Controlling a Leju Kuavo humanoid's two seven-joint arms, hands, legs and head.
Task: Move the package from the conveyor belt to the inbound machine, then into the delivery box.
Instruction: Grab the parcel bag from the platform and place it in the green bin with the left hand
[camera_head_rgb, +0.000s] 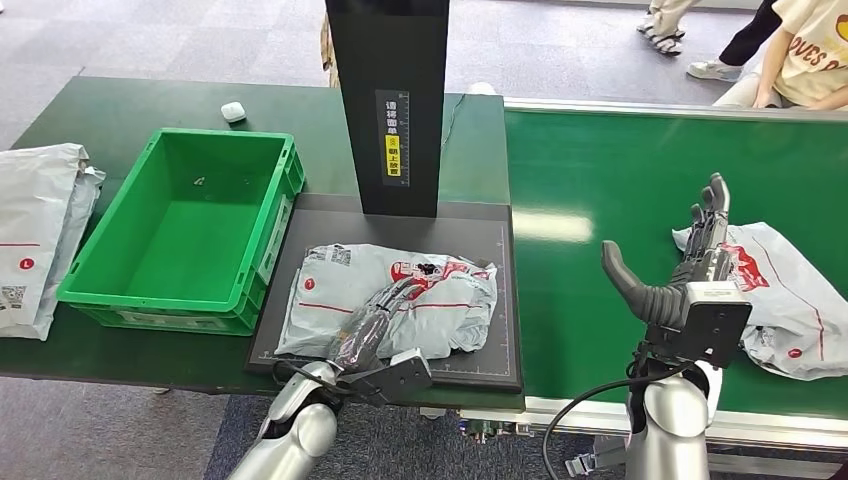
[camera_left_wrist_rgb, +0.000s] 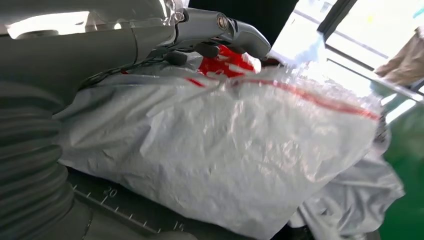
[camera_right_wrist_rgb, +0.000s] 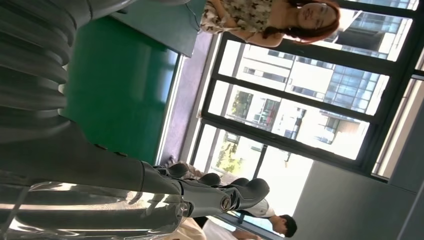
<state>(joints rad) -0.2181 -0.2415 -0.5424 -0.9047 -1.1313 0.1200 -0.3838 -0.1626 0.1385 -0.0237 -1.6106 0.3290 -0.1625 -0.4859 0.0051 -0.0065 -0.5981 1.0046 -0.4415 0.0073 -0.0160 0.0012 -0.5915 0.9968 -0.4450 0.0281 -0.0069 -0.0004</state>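
A grey plastic package (camera_head_rgb: 420, 300) with red print lies on the black platform of the inbound machine (camera_head_rgb: 505, 300). My left hand (camera_head_rgb: 375, 320) rests on its near part, dark fingers stretched over the top. Seen from the left wrist, the fingers arch over the bulging package (camera_left_wrist_rgb: 225, 145); whether the hand grips it is unclear. My right hand (camera_head_rgb: 680, 265) is raised over the green conveyor belt (camera_head_rgb: 600, 170), open, holding nothing; its fingers point toward windows. A second grey package (camera_head_rgb: 790, 300) lies on the belt just right of that hand. The green delivery box (camera_head_rgb: 180, 230) stands empty left of the platform.
The machine's black scanner column (camera_head_rgb: 390, 100) rises behind the platform. More grey packages (camera_head_rgb: 40, 230) lie at the table's left edge and a small white object (camera_head_rgb: 233, 112) sits behind the box. People stand beyond the belt at the far right (camera_head_rgb: 800, 50).
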